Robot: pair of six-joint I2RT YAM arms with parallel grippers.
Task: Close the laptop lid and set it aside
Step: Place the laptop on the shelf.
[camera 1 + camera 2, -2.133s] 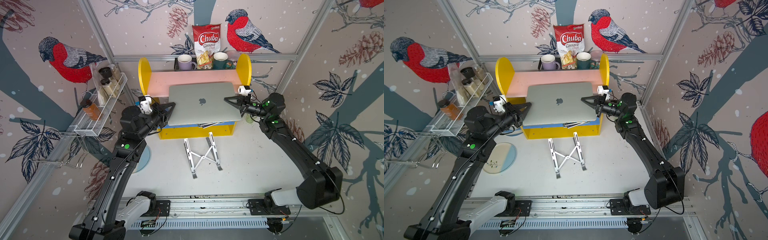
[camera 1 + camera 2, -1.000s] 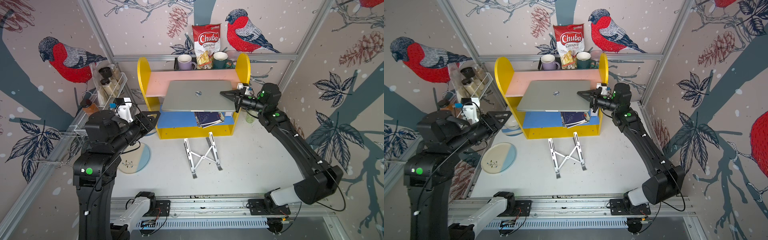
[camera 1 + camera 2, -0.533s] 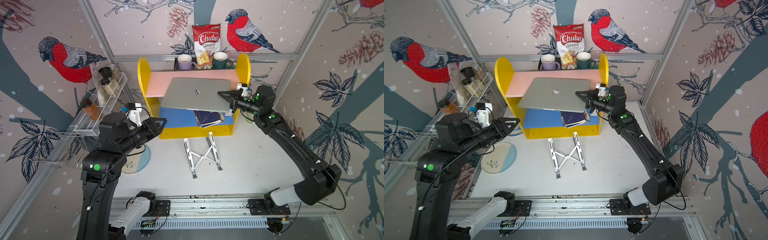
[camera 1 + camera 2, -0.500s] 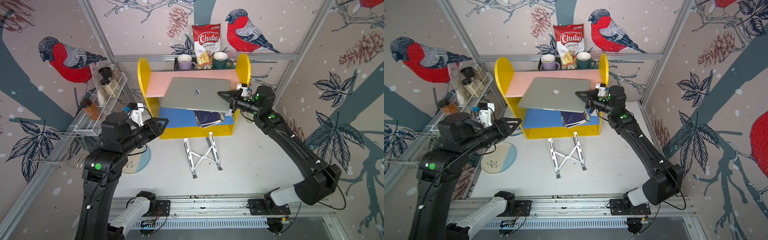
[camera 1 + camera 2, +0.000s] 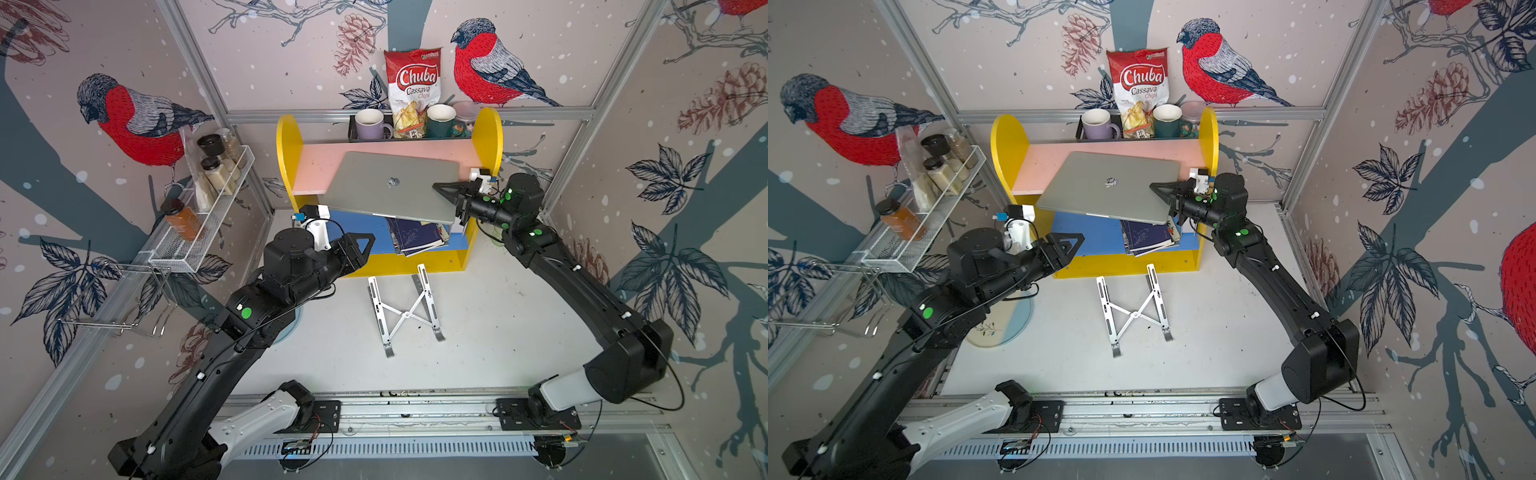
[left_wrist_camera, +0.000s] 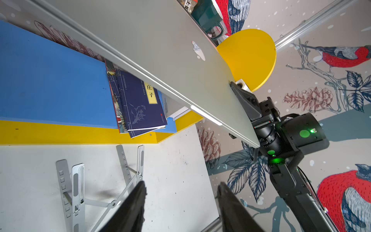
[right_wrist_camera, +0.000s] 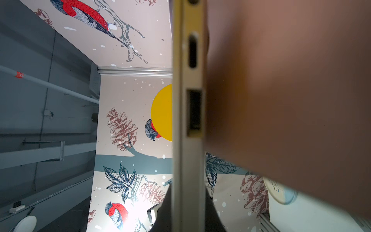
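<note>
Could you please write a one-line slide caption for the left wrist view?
Closed laptop gripped by one edge in the right end effector over the blue shelf; left end effector open and empty.

Yellow shelf unit (image 5: 286, 166): books (image 5: 415, 239) lie on its blue lower shelf. Two mugs (image 5: 370, 124) and a chips bag (image 5: 411, 89) stand at its top rear. A folding stand (image 5: 405, 313) lies in front.

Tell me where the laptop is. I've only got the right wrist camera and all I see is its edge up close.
Observer: The laptop lies tilted, logo side up, its rear part resting on the yellow shelf's pink top level.
Operator: Is the left tool on it?
Observer: No, the left tool is open and apart from it, lower, by the shelf's front.
Operator: What's underneath?
Observer: Books on the shelf's blue level.
</note>
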